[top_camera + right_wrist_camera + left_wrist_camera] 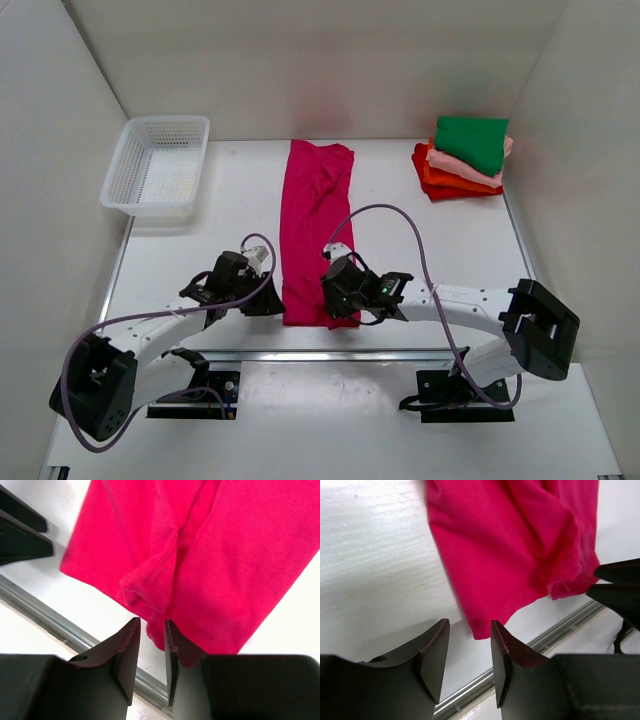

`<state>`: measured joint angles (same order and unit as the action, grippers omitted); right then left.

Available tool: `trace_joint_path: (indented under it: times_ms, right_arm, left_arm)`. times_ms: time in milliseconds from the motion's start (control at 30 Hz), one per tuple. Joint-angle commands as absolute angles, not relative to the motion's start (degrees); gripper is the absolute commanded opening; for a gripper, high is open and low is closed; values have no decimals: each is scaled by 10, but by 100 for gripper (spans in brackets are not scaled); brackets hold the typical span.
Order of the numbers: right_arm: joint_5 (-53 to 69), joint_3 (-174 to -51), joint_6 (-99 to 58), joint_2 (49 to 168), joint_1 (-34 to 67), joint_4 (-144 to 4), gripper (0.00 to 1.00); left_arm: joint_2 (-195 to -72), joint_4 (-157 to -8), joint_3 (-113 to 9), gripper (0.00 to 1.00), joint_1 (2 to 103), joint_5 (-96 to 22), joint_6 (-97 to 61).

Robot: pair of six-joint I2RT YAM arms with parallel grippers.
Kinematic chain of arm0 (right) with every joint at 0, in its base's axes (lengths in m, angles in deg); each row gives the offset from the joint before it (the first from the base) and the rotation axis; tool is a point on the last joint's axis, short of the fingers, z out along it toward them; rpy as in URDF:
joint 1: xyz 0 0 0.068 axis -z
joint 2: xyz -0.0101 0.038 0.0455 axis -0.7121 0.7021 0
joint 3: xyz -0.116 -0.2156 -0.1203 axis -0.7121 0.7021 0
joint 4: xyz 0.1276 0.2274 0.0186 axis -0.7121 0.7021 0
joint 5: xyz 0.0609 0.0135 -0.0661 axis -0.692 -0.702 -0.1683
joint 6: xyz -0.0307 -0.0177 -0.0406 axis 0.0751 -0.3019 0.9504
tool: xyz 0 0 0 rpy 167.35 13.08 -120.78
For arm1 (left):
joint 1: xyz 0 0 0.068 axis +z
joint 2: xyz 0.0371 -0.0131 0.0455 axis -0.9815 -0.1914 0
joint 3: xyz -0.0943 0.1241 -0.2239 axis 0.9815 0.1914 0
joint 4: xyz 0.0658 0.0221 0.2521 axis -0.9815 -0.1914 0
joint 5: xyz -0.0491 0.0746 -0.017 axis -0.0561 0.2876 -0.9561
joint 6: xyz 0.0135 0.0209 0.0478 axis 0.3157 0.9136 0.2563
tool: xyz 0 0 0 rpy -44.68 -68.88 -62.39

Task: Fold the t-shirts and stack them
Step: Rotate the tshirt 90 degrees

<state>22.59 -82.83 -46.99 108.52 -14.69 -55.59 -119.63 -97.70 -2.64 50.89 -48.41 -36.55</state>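
Observation:
A magenta-pink t-shirt (315,225) lies as a long narrow strip down the middle of the table, its near hem by the front rail. My left gripper (270,301) sits at the hem's left corner. In the left wrist view (469,625) it is open and empty, with the shirt corner (482,630) just ahead of the fingertips. My right gripper (338,305) is over the hem's right part. In the right wrist view (151,621) its jaws stand narrowly apart, with a bit of the rumpled hem (156,632) between the fingertips. Folded shirts are stacked at the back right: green (472,141) on light pink, orange and red.
A white mesh basket (157,166) stands at the back left. A metal rail (330,353) runs along the table's near edge just in front of the hem. White walls enclose the table on three sides. Purple cables loop over both arms.

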Motion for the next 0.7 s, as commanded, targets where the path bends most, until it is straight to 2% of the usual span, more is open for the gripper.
trace_joint_path:
  times_ms: [0, 400, 467, 567, 667]
  right_arm:
    - [237, -857, -464, 1069, -154, -567, 25]
    - [268, -980, -425, 1217, -170, -532, 30]
    - [290, -991, -423, 1233, -178, -512, 31]
    - [303, -970, -427, 1227, -172, -518, 30]
    - [297, -936, -436, 1206, -158, -526, 25]
  left_arm:
    - [-1213, -955, -22, 50, 492, -464, -358]
    - [-1245, -898, 9, 46, 473, -443, -387]
    - [-1249, -884, 13, 37, 470, -448, -392]
    - [-1258, -886, 10, 30, 464, -444, -390]
    - [-1260, -887, 14, 29, 468, -445, -385]
